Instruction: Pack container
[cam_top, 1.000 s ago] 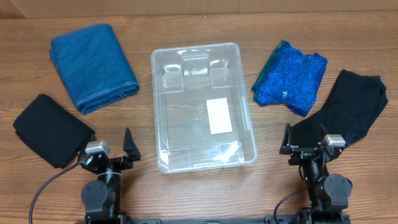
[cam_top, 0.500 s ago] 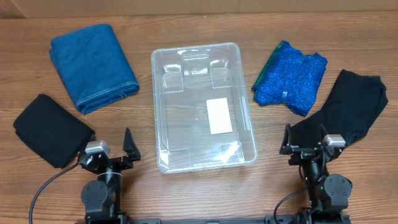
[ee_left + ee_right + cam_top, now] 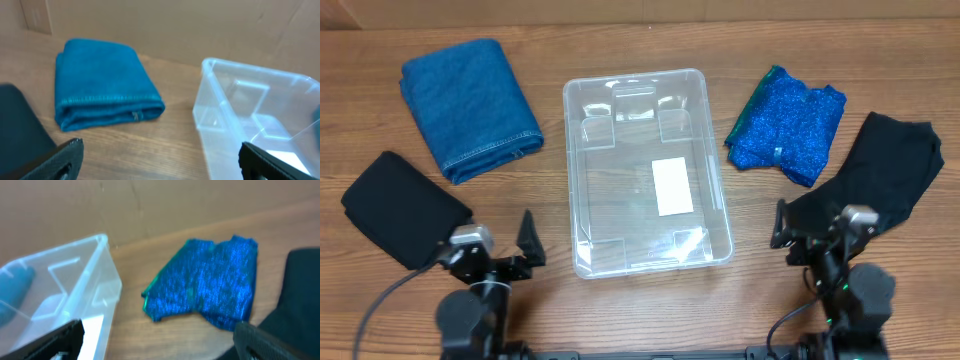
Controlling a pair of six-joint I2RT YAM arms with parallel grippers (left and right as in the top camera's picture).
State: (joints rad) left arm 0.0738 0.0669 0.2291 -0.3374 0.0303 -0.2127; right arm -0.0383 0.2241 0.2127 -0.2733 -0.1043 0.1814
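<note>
– So, how far along is the packing at this stage?

– At the very start, by the look of it. The container (image 3: 620, 180), a clear rectangular bin with a white label (image 3: 671, 187) on its bottom, sits at the centre of the wooden surface (image 3: 640, 40) and holds nothing.

– And the goods to be packed?

– Four garments lie outside it, all apart from its walls. To its left are a denim-blue piece (image 3: 468, 105) at the far side and a folded black piece (image 3: 402, 208) nearer the robot. To its right are a glittering blue piece (image 3: 788, 122) at the far side and a loose black piece (image 3: 880, 180) beyond it, toward the edge.

– What of the two arms?

– Both sit low at the near edge. The left gripper (image 3: 160, 150) has its jaws spread wide and empty. Its wrist view looks out between them at the denim-blue piece and a corner of the container. The right gripper (image 3: 157, 330) likewise has its jaws wide apart with nothing between them. It faces the glittering blue piece, with the container's wall at the left of its view.

– So what is left?

– Everything, in my judgement: no garment is gripped, lifted or placed inside. Each arm seems best set for the pair on its own side, and the black garment of each pair lies closest to the jaws.
</note>
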